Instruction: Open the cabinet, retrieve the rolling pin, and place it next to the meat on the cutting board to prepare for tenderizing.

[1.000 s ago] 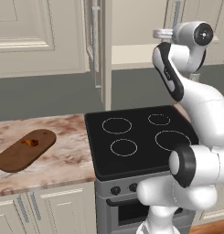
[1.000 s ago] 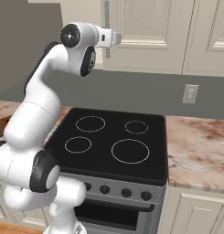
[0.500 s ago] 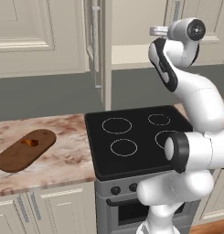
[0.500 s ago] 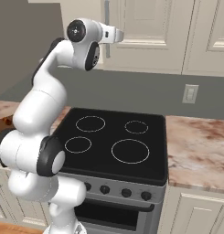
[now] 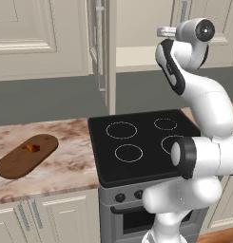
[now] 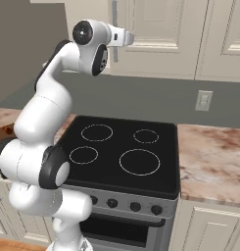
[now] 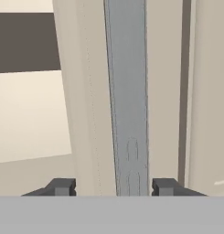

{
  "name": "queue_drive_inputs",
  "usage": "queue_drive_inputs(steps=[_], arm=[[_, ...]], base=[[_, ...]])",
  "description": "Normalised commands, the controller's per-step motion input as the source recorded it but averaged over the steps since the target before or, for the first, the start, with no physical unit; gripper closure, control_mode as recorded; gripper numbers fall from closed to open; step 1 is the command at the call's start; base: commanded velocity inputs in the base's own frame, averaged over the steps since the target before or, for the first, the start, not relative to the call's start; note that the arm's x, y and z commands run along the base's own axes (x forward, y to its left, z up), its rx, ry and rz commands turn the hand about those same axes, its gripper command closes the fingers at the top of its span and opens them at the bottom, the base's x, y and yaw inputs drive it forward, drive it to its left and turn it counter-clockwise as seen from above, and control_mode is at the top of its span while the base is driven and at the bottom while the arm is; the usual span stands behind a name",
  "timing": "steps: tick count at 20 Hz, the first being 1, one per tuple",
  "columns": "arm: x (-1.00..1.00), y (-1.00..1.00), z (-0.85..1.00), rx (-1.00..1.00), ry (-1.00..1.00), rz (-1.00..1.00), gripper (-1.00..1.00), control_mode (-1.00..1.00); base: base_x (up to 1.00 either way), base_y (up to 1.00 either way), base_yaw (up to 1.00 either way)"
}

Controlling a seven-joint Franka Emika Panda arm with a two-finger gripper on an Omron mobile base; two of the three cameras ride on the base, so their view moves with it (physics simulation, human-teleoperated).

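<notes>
The pincer [image 7: 113, 187] stands wide open and empty, its tips either side of the long grey bar handle [image 7: 127, 105] of the tall cream cabinet [image 7: 81, 114]. Far below-left lies the dark oval cutting board [image 5: 26, 155] carrying the small reddish meat [image 5: 31, 147].

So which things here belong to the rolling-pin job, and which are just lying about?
Job:
- cabinet, one door swung open
- its grey handle, between the open gripper fingertips
- cutting board
- meat on it

Lying about:
- stove
- wall outlet
</notes>
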Motion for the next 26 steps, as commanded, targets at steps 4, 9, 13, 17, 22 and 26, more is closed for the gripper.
queue_drive_inputs(steps=[4,9,13,17,22,26], arm=[[0.16,0.06,0.0,0.0,0.06,0.0,1.0,-1.0],[0.02,0.04,0.0,0.0,0.05,0.0,1.0,-1.0],[0.14,0.0,0.0,0.0,0.01,0.01,1.0,-1.0],[0.08,0.0,0.0,0.0,0.0,0.02,1.0,-1.0],[0.0,0.0,0.0,0.0,0.0,0.04,1.0,-1.0],[0.08,0.0,0.0,0.0,0.11,0.04,1.0,-1.0]], base=[[0.0,0.0,0.0],[0.0,0.0,0.0],[0.0,0.0,0.0],[0.0,0.0,0.0],[0.0,0.0,0.0],[0.0,0.0,0.0]])
